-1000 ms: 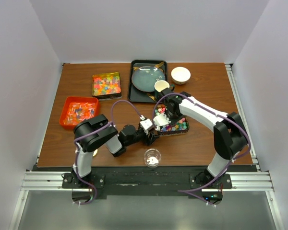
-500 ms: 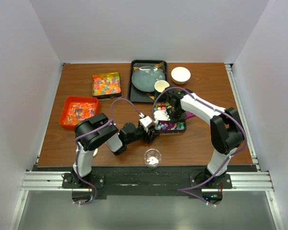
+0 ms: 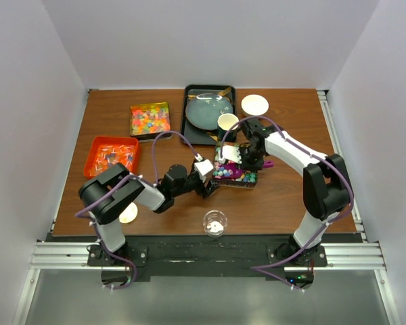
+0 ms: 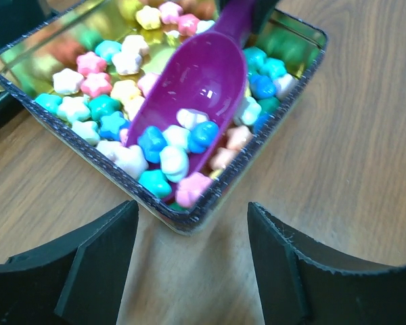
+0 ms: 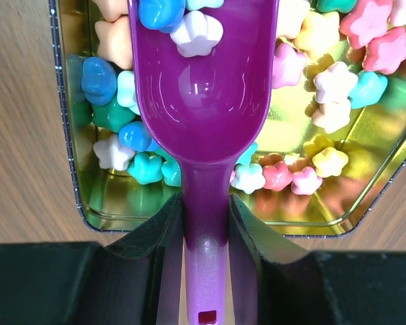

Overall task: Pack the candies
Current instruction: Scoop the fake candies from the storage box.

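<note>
- Left gripper (image 4: 191,223), its fingers spread and holding nothing, hovers at the near corner of the gold-lined tin (image 4: 81,141). It would do well to brace that rim against the scoop's push.
- Small clear jar (image 3: 215,223) stands apart near the table's front edge, so the loaded carry looks short but needs a level bowl.
- Star candies (image 4: 98,84) lie in the tin, a few in the bowl of the purple scoop (image 5: 203,101). Drive the lip low under more, then tip back.
- Right gripper (image 5: 204,217) pinches the scoop's handle, and a slow wrist roll should avoid spills.
</note>
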Controlling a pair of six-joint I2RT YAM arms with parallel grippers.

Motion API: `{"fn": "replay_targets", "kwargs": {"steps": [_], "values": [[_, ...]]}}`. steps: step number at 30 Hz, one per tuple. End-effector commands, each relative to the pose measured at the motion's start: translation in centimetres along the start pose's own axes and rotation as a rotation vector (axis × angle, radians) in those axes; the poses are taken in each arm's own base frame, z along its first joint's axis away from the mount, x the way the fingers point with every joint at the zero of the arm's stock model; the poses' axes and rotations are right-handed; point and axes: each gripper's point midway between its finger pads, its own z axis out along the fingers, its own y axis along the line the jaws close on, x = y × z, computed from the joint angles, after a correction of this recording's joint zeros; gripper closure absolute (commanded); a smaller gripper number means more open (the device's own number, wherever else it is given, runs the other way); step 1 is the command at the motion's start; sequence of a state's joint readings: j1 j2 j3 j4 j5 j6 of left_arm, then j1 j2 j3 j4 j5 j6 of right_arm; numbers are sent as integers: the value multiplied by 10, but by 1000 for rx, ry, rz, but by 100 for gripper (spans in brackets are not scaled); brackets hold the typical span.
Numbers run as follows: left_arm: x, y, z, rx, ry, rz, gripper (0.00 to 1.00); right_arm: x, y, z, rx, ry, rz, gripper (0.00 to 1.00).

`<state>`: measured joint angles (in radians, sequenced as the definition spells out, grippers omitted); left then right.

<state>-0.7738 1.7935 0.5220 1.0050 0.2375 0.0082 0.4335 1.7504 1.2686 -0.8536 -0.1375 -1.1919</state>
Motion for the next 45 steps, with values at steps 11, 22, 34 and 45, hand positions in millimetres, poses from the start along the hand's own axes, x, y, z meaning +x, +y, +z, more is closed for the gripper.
{"fn": "replay_targets", "kwargs": {"steps": [11,22,34,45], "values": [[-11,12,-46,22,113,40,30,-22,0,5,16,-233,75,100],[-25,32,-53,-42,148,40,30,-15,0,-6,59,-321,136,100],[-37,58,-45,-120,202,41,31,-11,8,-7,115,-419,213,100],[-44,106,-62,-236,301,81,29,-21,-2,-31,212,-581,318,100]]}}
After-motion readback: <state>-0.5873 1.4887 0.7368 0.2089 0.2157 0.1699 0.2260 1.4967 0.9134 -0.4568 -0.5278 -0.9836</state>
